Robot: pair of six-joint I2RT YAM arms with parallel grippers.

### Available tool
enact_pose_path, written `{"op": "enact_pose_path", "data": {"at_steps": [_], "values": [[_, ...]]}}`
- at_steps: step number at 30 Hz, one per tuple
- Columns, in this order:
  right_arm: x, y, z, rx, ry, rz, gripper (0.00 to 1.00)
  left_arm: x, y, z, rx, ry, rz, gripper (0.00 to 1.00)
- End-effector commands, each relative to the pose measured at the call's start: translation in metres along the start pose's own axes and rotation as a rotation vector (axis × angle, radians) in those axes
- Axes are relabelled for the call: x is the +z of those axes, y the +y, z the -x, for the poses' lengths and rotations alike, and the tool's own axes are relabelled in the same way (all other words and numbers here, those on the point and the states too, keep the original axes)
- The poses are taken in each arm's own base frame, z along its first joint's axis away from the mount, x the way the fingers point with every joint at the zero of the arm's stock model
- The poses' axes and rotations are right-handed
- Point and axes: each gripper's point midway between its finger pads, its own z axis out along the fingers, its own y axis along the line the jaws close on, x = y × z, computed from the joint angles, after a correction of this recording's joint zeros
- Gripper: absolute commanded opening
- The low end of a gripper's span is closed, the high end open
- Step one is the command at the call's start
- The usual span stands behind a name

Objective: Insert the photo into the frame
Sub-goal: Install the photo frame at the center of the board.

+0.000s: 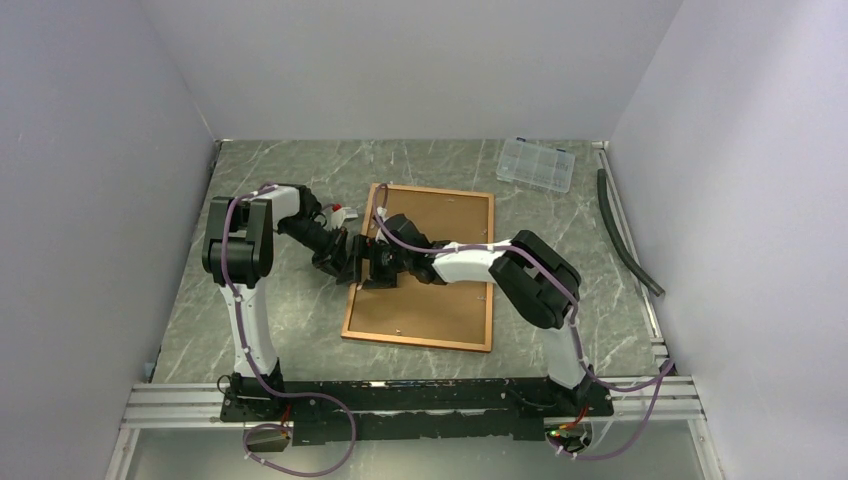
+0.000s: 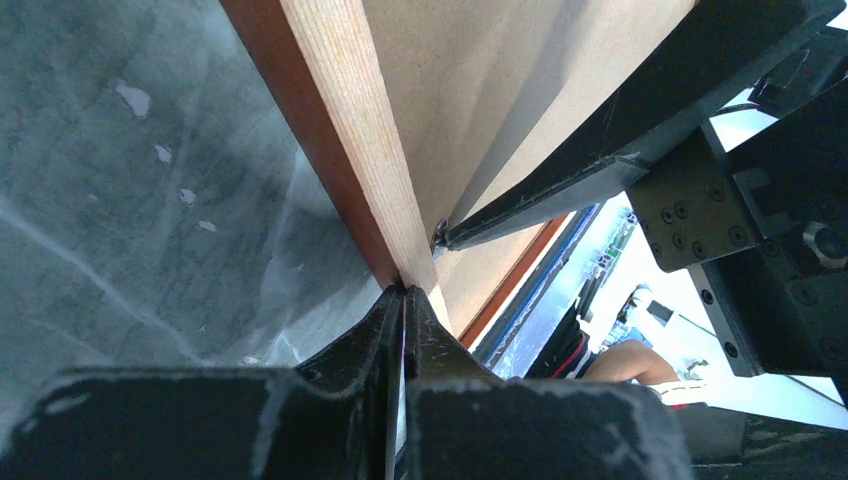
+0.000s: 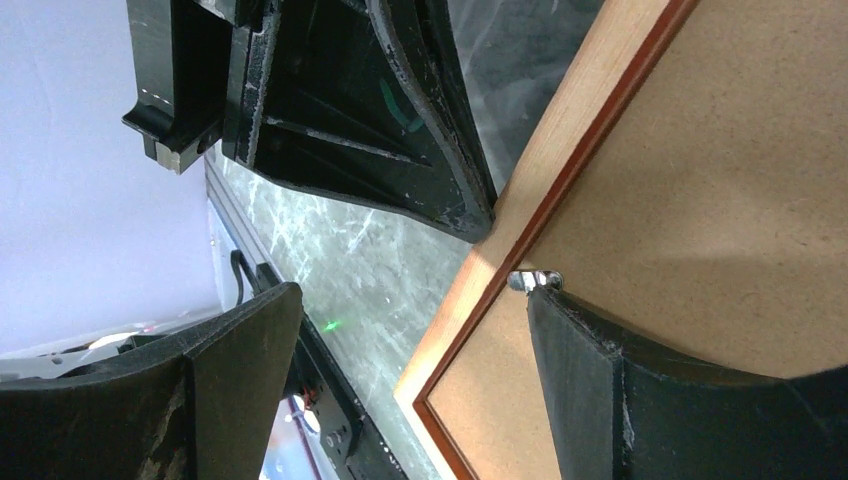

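The frame (image 1: 417, 343) lies back side up on the table, with a brown backing board (image 1: 440, 300) set inside it. The photo is hidden. My left gripper (image 1: 352, 256) is shut, its tips (image 2: 405, 292) touching the outer side of the frame's left rail (image 2: 350, 130). My right gripper (image 1: 380, 262) is open over that same rail (image 3: 540, 160). One of its fingers (image 3: 580, 370) rests on the board (image 3: 720, 170) against a small metal tab (image 3: 535, 280); the other finger (image 3: 240, 360) hangs over the table. The left gripper's fingers (image 3: 400, 120) show close by.
A small clear plastic compartment box (image 1: 536, 164) sits at the back right. A black hose (image 1: 625, 230) lies along the right wall. Aluminium rails (image 1: 400, 400) run along the near edge. Grey walls enclose the marbled table (image 1: 280, 310).
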Motion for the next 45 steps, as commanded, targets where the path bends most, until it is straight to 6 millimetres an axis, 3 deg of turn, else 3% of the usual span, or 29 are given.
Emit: {"op": "enact_pose_path", "data": {"at_steps": [1,20,37,41,45], "values": [[0.011,0.003,0.0,-0.008,-0.01,0.004,0.87,0.005,0.004,0.001,0.03,-0.004,0.005,0.07],[0.013,0.002,0.005,-0.021,-0.032,-0.005,0.86,0.002,0.001,0.0,0.037,-0.006,0.005,0.06],[0.008,0.019,0.011,-0.069,-0.045,0.053,0.86,0.001,-0.001,-0.004,0.043,0.005,0.006,0.05],[-0.018,0.044,0.029,-0.132,-0.086,0.106,0.88,-0.009,0.0,-0.002,0.048,0.004,0.014,0.06],[-0.069,0.05,0.056,-0.132,-0.165,0.131,0.93,-0.027,0.003,0.002,0.059,-0.021,0.038,0.14]]}}
